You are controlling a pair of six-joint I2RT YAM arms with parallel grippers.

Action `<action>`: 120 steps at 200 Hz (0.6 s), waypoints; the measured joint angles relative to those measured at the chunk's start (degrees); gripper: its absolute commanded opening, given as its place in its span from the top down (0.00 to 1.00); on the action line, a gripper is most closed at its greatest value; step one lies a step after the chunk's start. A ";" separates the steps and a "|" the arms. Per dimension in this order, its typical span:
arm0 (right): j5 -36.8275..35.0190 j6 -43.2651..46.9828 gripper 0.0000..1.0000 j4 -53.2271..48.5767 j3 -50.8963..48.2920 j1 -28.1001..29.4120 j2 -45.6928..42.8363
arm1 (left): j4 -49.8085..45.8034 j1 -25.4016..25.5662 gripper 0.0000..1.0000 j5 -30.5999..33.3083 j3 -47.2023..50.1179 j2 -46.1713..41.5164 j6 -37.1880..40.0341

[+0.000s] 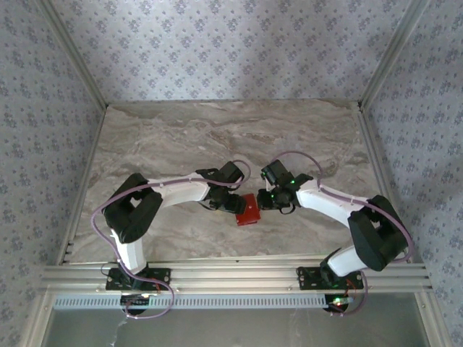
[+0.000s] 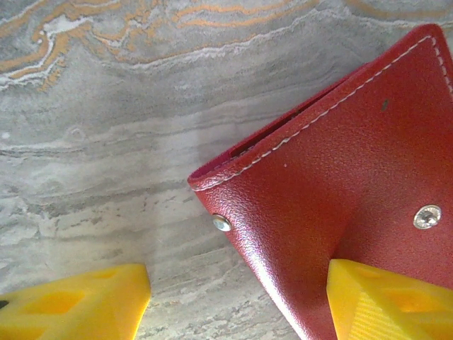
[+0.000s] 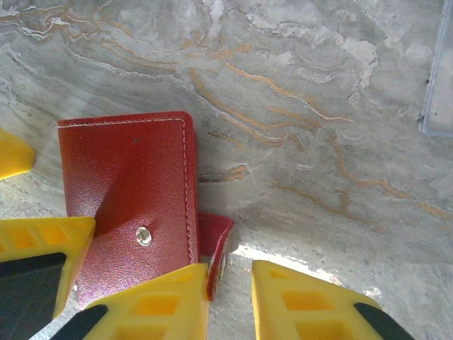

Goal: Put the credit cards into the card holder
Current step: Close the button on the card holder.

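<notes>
Top external: card holder (image 1: pixel 248 211) at table (image 1: pixel 159 137) centre, between left gripper (image 1: pixel 230 204) and right gripper (image 1: pixel 271 200).

Left wrist: fingers (image 2: pixel 386 301) wide, one overlapping holder at 4 o'clock.

Right wrist: fingers (image 3: pixel 304 304) parted astride clasp flap (image 3: pixel 214 241), 6 o'clock; pulling could drag the holder.

card holder (image 3: pixel 127 177): red, white stitching | left tool fingers (image 2: pixel 71 304): yellow | table (image 3: pixel 318 106): grey, orange veins

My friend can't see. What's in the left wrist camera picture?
A folded red card holder with white stitching lies on the marble table. The left end effector is open: one yellow finger over the holder, one over bare table.
</notes>
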State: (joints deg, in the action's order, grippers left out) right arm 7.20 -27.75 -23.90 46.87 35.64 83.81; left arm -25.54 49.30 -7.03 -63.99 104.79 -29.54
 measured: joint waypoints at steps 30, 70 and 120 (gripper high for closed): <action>0.57 0.44 0.89 0.63 0.00 -0.04 0.02 | -0.02 0.00 0.32 0.00 -0.04 0.00 -0.02; 1.38 1.55 1.00 1.84 0.00 -0.07 0.02 | -0.04 0.00 0.32 0.02 -0.04 0.02 -0.02; 3.82 2.38 1.00 2.75 0.00 -0.15 -0.31 | -0.61 0.00 0.33 0.04 -0.59 0.46 0.00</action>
State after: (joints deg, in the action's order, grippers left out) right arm 11.03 -25.36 -21.15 46.87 35.48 83.50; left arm -26.15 49.30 -6.98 -64.58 105.25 -29.54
